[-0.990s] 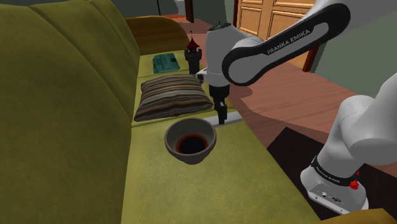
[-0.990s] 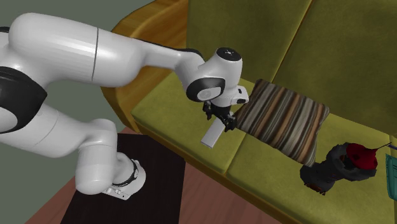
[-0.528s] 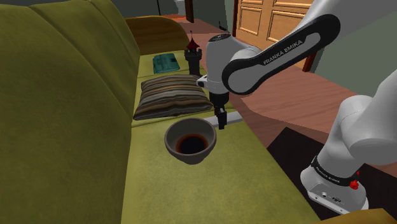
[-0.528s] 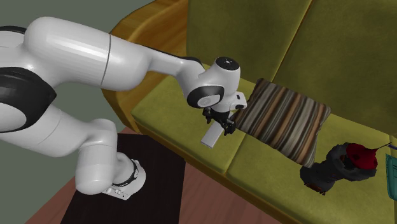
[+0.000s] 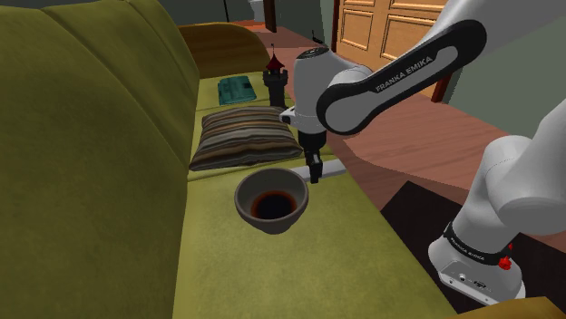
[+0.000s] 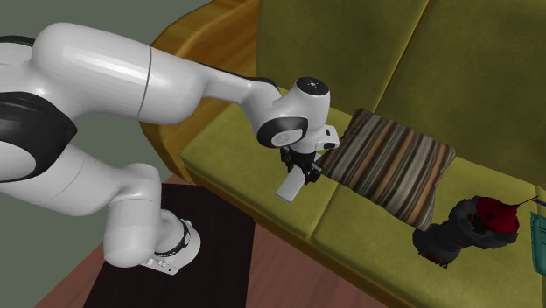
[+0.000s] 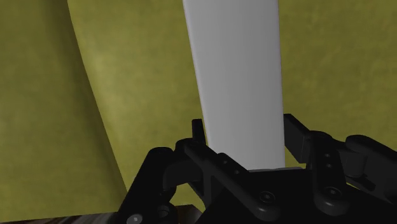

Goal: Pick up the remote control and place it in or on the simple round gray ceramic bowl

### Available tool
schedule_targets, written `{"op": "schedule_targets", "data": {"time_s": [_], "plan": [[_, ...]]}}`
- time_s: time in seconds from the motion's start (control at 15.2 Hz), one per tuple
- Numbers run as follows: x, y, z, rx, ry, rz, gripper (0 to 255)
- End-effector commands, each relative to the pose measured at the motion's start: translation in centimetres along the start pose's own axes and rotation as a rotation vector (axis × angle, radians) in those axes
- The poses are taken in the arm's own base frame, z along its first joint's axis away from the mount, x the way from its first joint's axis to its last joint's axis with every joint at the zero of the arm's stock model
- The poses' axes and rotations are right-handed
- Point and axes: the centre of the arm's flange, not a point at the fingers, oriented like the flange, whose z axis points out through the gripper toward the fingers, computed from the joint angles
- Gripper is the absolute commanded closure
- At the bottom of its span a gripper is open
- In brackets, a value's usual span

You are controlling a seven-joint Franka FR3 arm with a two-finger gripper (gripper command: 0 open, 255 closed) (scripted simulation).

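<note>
one remote (image 6: 291,185), one bowl (image 5: 243,210), one striped cushion (image 5: 243,138), one teal book (image 5: 236,89), one dark figurine (image 5: 274,80), one sofa (image 5: 91,154).

White arm (image 6: 175,74) stretched low, gripper (image 6: 300,177) pointing down (fingers (image 7: 198,130) open)

Olive sofa (image 5: 91,136), reddish plank floor (image 5: 408,145), wooden panelled door (image 5: 363,23), perhaps greyish wall (image 6: 105,9)

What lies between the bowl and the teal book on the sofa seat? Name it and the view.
The striped cushion lies between the bowl and the teal book on the sofa seat, as the shoulder view shows.
</note>
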Motion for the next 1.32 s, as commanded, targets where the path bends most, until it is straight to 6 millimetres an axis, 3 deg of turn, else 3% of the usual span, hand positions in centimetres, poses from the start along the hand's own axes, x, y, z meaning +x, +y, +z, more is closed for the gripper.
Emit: {"op": "schedule_targets", "data": {"time_s": [0.0, 0.4, 1.25], "plan": [[-0.1, 0.2, 0.2, 0.001, -0.003, 0.004, 255], [-0.1, 0.2, 0.3, 0.001, -0.003, 0.004, 255], [-0.2, 0.3, -6.6, 0.001, -0.003, 0.004, 255]]}}
